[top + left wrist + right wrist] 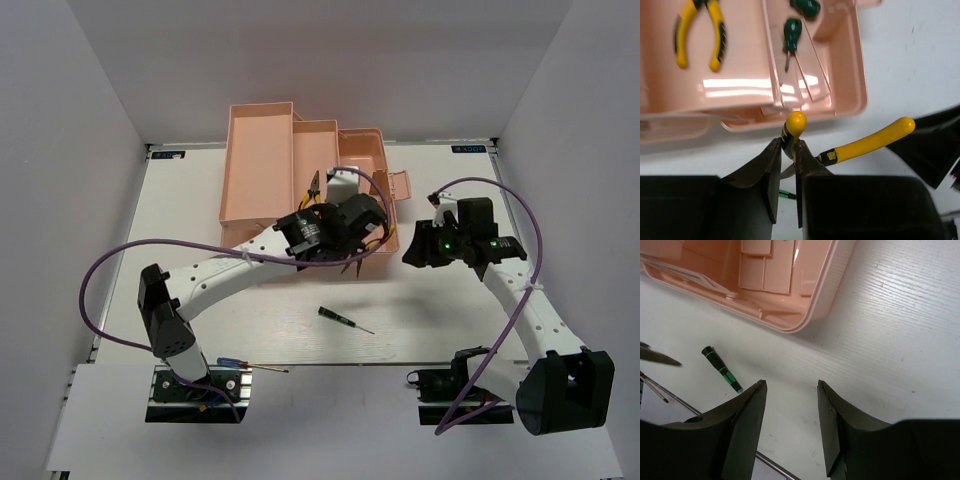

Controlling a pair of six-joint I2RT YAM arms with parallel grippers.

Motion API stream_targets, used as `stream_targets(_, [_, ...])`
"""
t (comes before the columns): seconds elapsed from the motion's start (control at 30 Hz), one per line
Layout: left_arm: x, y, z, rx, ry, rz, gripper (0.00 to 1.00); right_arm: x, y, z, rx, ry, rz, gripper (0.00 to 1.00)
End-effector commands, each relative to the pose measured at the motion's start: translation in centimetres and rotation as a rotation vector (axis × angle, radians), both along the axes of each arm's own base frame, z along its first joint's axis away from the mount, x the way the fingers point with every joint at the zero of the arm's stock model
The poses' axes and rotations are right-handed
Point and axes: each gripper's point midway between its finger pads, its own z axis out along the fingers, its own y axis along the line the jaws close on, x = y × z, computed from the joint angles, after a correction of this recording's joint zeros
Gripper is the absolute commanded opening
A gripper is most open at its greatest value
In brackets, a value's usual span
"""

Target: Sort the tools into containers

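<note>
Left jaws: mine, closed tight on one yellow handle of the held pliers (860, 145). The other handle splays out to the right. Their nose is hidden under me, so I cannot tell whether it touches anything.

Right jaws: mine, wide apart, holding nothing, over bare desk just beside the toolbox corner.

Desk (450, 310): white, carries everything below.

Toolbox (856, 95): salmon-pink, tiers folded out, at the far middle of the desk. The held handle tip sits at its near rim.

Second pliers (715, 35): yellow and black, lying in the wide tray.

Long blue-red screwdriver (240, 366): at the desk's near edge, beside the left arm's base.

Slim black-green screwdriver (345, 319): loose on the desk, near the toolbox, between the arms.

First stubby green screwdriver (791, 32): in the narrow compartment right of the wide tray.

Second stubby green screwdriver (807, 6): just beyond it, partly cropped.
</note>
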Motion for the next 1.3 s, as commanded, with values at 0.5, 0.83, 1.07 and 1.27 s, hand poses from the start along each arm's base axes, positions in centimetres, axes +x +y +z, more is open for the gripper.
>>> stream_targets(0.5, [17.3,8.8,11.7,0.044,-0.33,0.304,0.0,-1.7,-0.8,-0.4,0.004,-0.033,-0.012,0.51])
stream_targets(0.83, [22.0,7.8,7.6,0.025,-0.232,0.231,0.47,-4.3,1.3,-0.5,0.057,-0.025,0.251,0.78])
stream_targets(1.07, [20.5,6.5,14.0,-0.055,-0.344,0.117,0.71,-6.9,3.0,-3.3,0.033,-0.121,0.65,0.75])
stream_targets(1.27, [9.7,10.8,18.6,-0.163,-0.364,0.018,0.21,-7.8,5.2,-6.2,-0.039,-0.128,0.734,0.68])
